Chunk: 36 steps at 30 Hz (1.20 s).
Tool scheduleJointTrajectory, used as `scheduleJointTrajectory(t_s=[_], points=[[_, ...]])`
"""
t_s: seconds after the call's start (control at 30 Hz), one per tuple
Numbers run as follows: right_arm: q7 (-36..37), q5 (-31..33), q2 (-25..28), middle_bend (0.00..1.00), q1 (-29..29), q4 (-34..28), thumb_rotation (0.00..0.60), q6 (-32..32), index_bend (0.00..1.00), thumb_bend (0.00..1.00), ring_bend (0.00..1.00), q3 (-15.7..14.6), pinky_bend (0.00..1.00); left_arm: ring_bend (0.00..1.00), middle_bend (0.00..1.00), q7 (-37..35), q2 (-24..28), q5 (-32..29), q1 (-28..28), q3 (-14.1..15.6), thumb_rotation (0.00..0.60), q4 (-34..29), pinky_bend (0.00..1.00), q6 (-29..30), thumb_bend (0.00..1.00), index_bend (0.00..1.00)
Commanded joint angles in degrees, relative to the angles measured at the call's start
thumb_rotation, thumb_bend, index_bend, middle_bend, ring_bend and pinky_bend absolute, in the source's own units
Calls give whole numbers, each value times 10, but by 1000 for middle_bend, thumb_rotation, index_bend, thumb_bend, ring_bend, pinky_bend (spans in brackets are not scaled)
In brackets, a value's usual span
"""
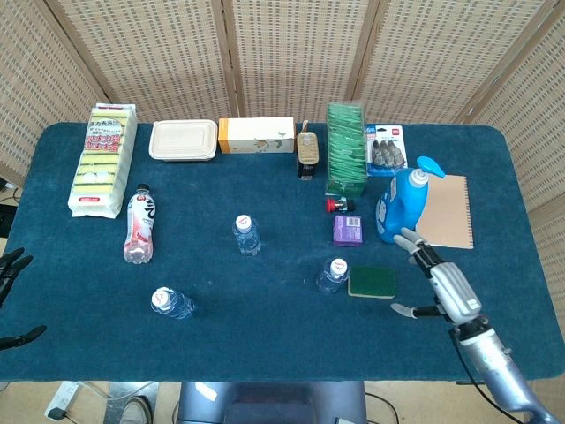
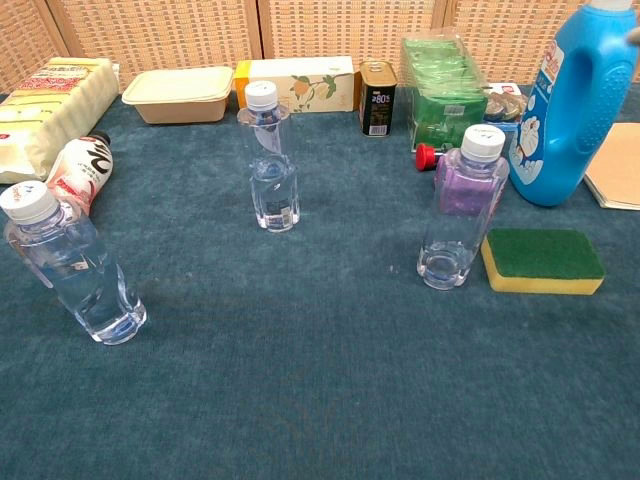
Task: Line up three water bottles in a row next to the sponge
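A green and yellow sponge (image 1: pixel 372 283) (image 2: pixel 543 261) lies on the blue cloth right of centre. One clear water bottle (image 1: pixel 333 276) (image 2: pixel 459 208) stands upright just left of it, free of any hand. A second bottle (image 1: pixel 246 235) (image 2: pixel 272 172) stands in the middle of the table. A third bottle (image 1: pixel 170 303) (image 2: pixel 73 265) stands at the front left, leaning a little. My right hand (image 1: pixel 439 283) hovers right of the sponge, fingers spread and holding nothing. My left hand (image 1: pixel 11 296) shows only at the left edge, fingers apart and empty.
A blue detergent bottle (image 1: pixel 402 205) (image 2: pixel 570 100) and a notebook (image 1: pixel 445 210) stand behind the sponge. A purple packet (image 1: pixel 348 229), a green box (image 1: pixel 345 147), a can (image 1: pixel 306 150), a carton (image 1: pixel 257 135), a food tray (image 1: pixel 184 140), a sponge pack (image 1: pixel 104 160) and a lying pink drink bottle (image 1: pixel 139 225) fill the back and left.
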Motion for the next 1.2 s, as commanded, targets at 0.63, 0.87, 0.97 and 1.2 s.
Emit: scheduleJointTrajectory(t_s=[0.63,0.87,0.97,1.2], points=[[20,-31,24,0,-117,41,600,125,67,0,0,-22,243,0,0,-259,-99,90,-92,40,600,163,68,-54,29,0],[30,-47,29,0,-122,38,600,136,67,0,0,-19,243,0,0,-334,-226,92,-107,29,600,255,68,-21,39,0],[35,-51,29,0,-125,39,600,144,69,0,0,-17,243,0,0,-344,-255,88,-116,29,600,267,68,-26,43,0],[46,-58,31,0,-131,43,600,154,74,0,0,-14,244,0,0,-366,-312,69,-147,32,600,272,68,-75,46,0]])
